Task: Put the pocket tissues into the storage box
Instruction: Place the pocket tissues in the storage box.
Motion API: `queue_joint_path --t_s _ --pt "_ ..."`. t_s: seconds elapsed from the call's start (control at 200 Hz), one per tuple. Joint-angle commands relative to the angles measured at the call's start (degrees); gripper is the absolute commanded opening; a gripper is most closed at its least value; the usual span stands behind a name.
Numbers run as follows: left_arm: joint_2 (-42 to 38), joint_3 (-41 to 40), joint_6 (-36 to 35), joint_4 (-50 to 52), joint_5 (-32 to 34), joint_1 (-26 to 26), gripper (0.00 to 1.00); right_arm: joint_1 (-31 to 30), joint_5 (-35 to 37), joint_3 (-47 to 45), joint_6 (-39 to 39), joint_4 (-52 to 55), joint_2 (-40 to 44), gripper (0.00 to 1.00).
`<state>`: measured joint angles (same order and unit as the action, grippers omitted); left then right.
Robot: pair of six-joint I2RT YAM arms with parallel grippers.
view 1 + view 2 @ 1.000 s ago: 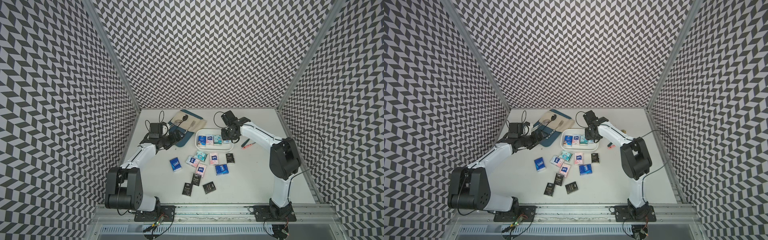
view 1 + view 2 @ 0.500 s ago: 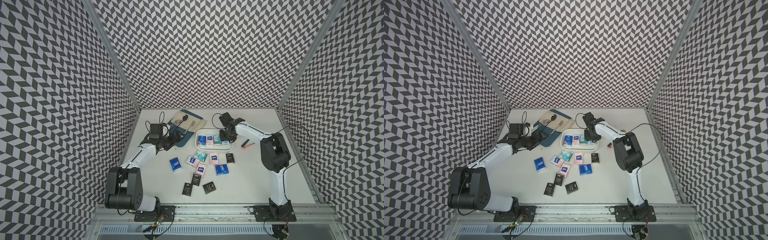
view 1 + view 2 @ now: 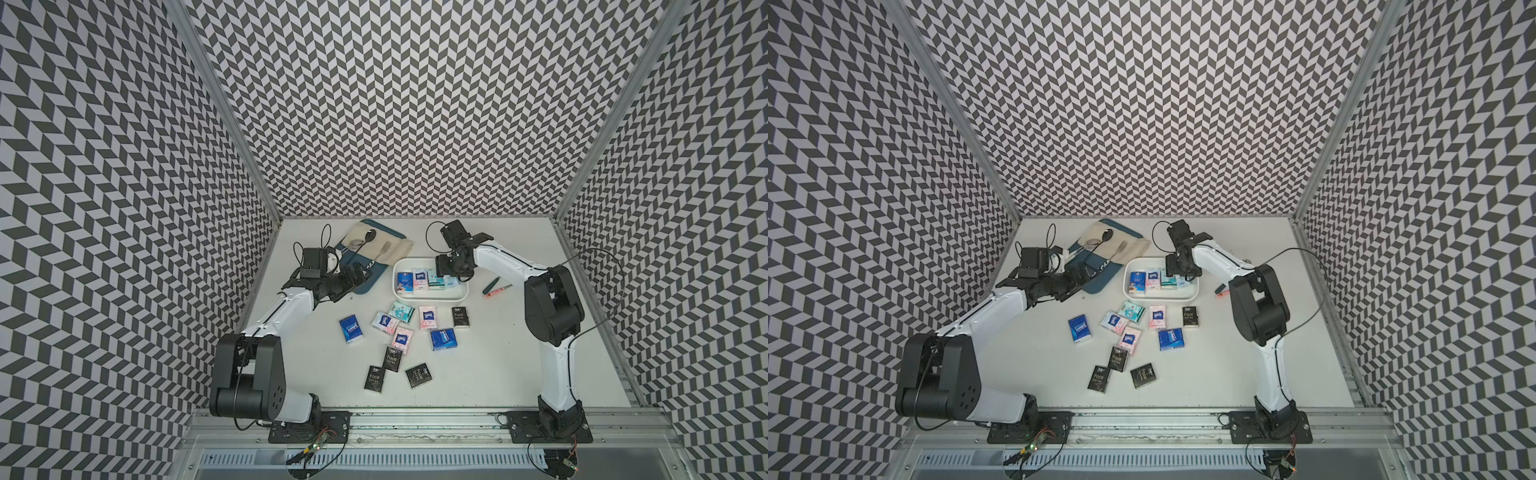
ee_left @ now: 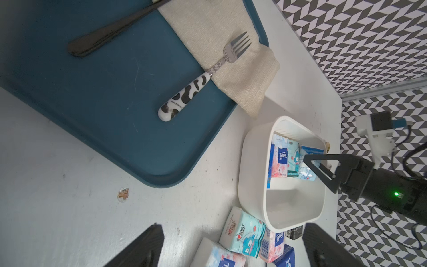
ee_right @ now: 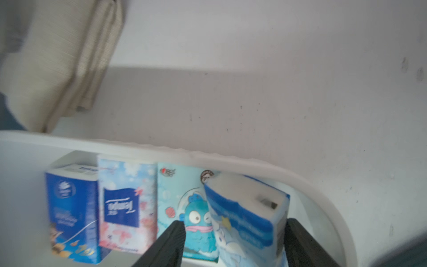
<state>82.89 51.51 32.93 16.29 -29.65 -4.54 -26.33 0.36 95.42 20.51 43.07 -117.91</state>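
Observation:
The white storage box [image 3: 430,297] [image 3: 1160,296] stands mid-table with several pocket tissues upright along its far wall. My right gripper [image 3: 451,270] [image 5: 234,223] reaches into its right end, jaws open on either side of a blue-and-white packet [image 5: 247,208] that leans on a teal cartoon packet [image 5: 182,196]. A gap shows at one finger. Several more packets lie loose in front of the box, such as a dark blue one [image 3: 350,328] and a black "Face" one [image 3: 419,375]. My left gripper [image 3: 357,274] [image 4: 233,226] hangs open and empty left of the box.
A blue tray [image 3: 365,282] [image 4: 104,104] with beige cloth [image 3: 390,245], a fork [image 4: 208,74] and a dark spoon sits at the back left, beside the box. A red and a dark green slim tool lie right of the box. Patterned walls enclose the table.
The right gripper's jaws have spread apart around the blue-and-white packet in the box, and the right arm's elbow has swung inward. The left arm has not moved.

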Motion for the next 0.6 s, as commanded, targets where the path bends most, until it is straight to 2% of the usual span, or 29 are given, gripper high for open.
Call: queue_joint_path --t_s 0.0,0.235,0.431,0.596 --pt "-1.35 0.08 -0.14 -0.06 0.64 -0.3 1.0 0.22 -3.15 -2.3 -0.86 -3.33 8.01 0.74" --pt "-1.74 0.53 -0.49 0.56 1.35 -0.3 1.0 -0.78 -4.67 -12.79 -2.2 -3.17 19.15 0.76" --pt "-1.66 -0.15 -0.92 0.8 1.7 -0.3 1.0 -4.07 -10.2 -24.47 -5.39 -4.68 27.56 0.7" --pt "-1.24 -2.3 -0.76 0.7 0.52 -0.3 1.0 -7.54 -15.38 -31.69 -5.76 -6.62 29.83 0.69"
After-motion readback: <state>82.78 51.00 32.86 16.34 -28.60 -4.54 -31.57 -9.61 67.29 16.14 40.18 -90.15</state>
